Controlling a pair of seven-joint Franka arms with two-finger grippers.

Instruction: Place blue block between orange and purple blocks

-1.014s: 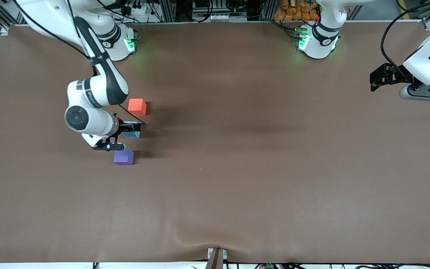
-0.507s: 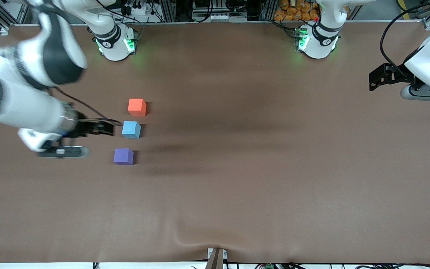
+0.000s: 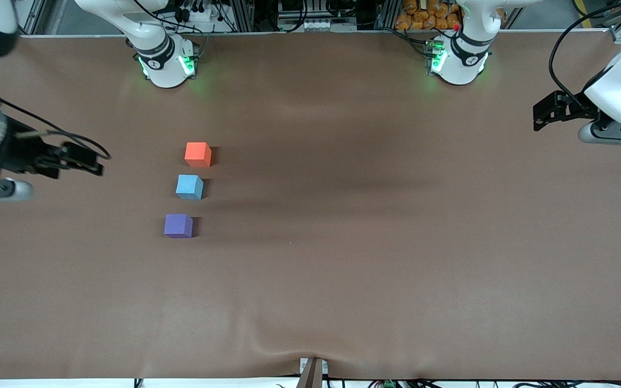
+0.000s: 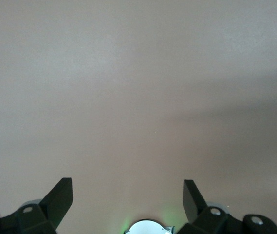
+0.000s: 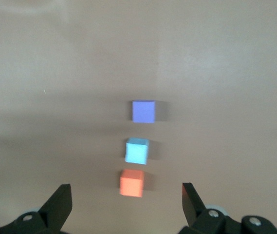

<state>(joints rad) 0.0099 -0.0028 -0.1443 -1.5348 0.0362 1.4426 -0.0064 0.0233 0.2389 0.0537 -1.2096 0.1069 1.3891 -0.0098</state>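
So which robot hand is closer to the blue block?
The right. The right gripper is up over the table's right-arm end, a short way from the blue block. The left gripper waits over the left-arm end, much farther off.

text: none legible | labels: none | numbers: none | signs: none

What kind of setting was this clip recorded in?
Likely a robotics lab bench: two arm bases bolted along a brown-covered table, aluminium framing and cables at its edge, and only three toy cubes, orange, blue and purple.
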